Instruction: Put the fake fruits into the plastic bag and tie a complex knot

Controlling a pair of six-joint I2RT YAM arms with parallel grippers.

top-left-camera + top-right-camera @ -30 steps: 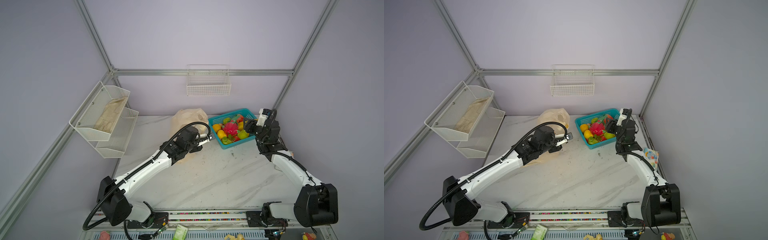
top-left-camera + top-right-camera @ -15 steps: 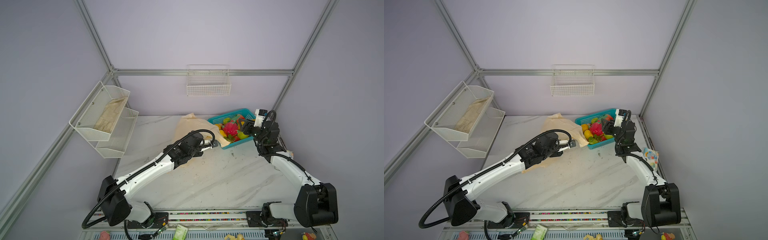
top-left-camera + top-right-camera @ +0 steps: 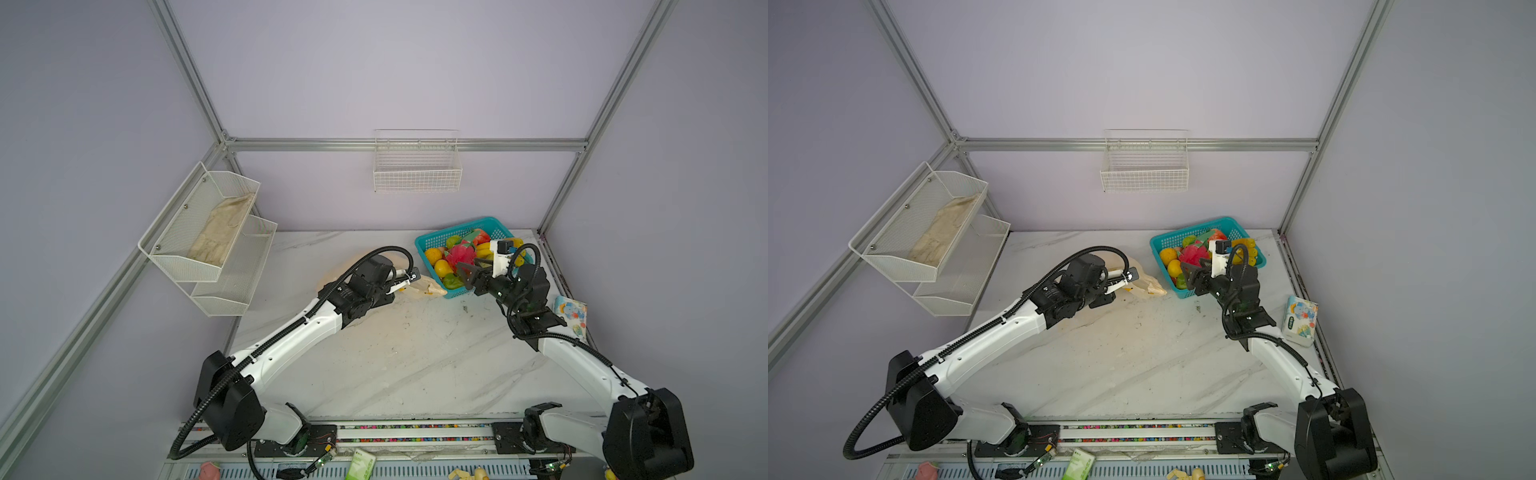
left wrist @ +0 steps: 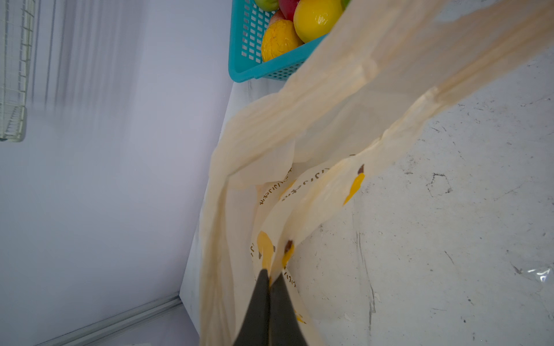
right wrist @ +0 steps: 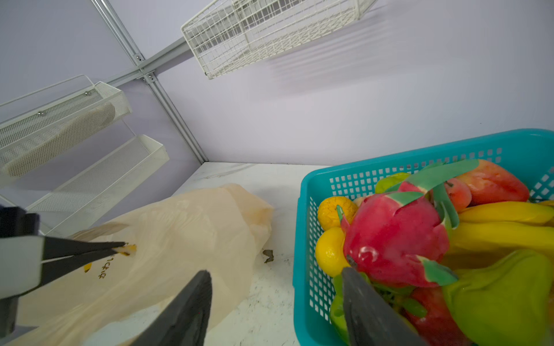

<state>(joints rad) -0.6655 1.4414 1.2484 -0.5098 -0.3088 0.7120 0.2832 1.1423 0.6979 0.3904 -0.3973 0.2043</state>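
1. Pinching hard, the left gripper (image 4: 269, 274) has a fold of the thin, see-through cream plastic bag (image 4: 314, 134) with yellow banana pictures squeezed between its black fingers.
2. That plastic bag hangs floppy from the left gripper over the white marble table (image 3: 395, 353). In a top view it is just beside the teal plastic mesh basket (image 3: 455, 231), at the basket's 8 o'clock side.
3. The right gripper (image 5: 275, 271) has its fingers spread wide with nothing in them. It hangs at the 6 o'clock edge of the basket.
4. Every one of the fake fruits I can see is in the basket: the shiny pink dragon fruit (image 5: 392, 236), the yellow bananas (image 5: 503, 227), the green pear (image 5: 503, 299) and the orange round fruit (image 5: 331, 211).
5. No fruit shows inside the bag, and it looks flat, so I think nothing has gone in yet.
6. The long cream bag handles (image 4: 449, 51) are loose, and there is no knot.
7. So the job has hardly begun. The bag has to be opened, each fruit moved over, and the handles tied.
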